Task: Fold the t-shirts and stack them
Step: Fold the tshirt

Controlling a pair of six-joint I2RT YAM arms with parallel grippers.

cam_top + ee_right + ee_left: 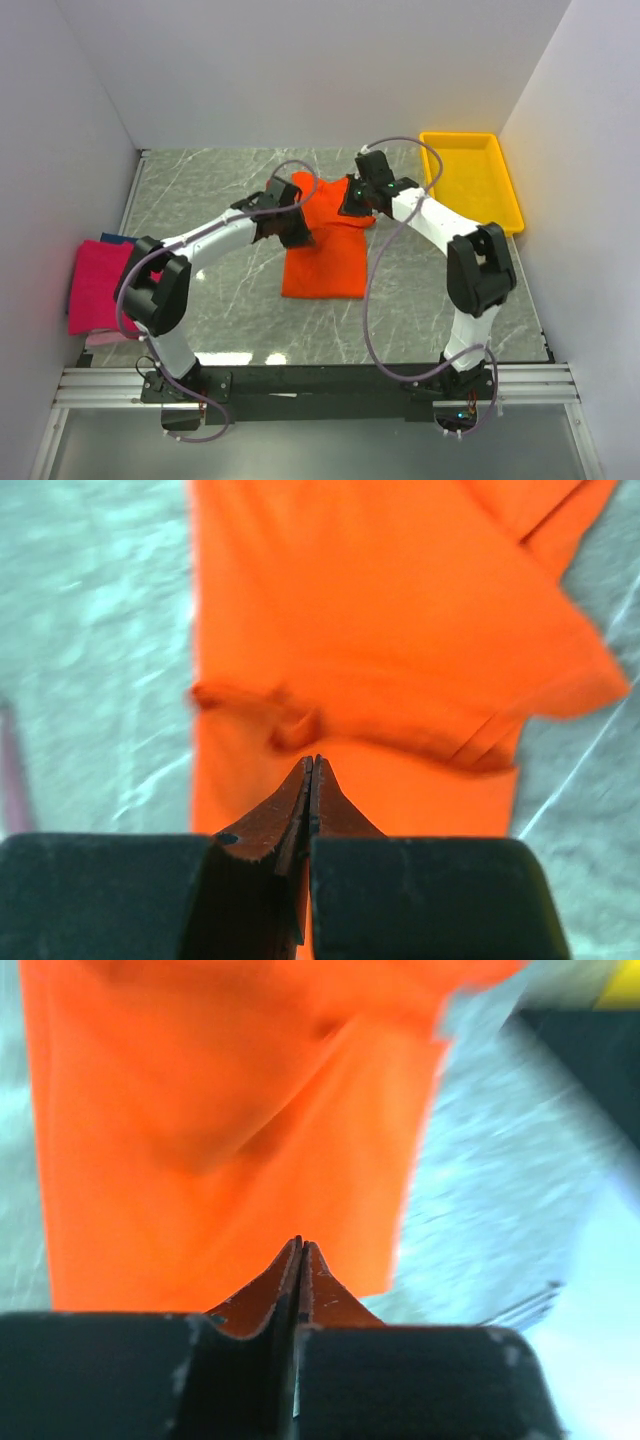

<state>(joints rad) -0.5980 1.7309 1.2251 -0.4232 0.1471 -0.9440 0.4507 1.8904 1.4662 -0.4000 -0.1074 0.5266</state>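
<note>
Grey marble-patterned table (220, 300): fills the middle of the overhead view between white walls; both arms reach over it from the bottom edge.
Bright orange short-sleeved cloth t-shirt (325, 262): at the centre of the table. Its lower body lies as a flat, smooth rectangle. Its upper part is bunched and drawn together under the two grippers, with one sleeve poking out toward the upper left. In the right wrist view a fold runs across the cloth, and a sleeve with a stitched hem fans out to the right of the frame. In the left wrist view the shirt is blurred, with a soft crease near its middle.
Yellow rectangular plastic tray (470, 185): upper right of the overhead view, along the right wall, apart from the orange shirt.
Magenta-pink folded shirt (95, 290): a flat rectangle at the left edge of the overhead view, partly hidden by the left arm's elbow.
Left gripper (298, 1255): at the orange shirt's upper left edge; fingers pressed tip to tip, empty, above the cloth.
Right gripper (312, 770): at the shirt's upper right; fingers closed together, with nothing between them, above the cloth.
Pale cloth (100, 340): a thin strip showing below the magenta shirt.
Dark blue cloth (115, 238): a small corner showing above the magenta shirt.
</note>
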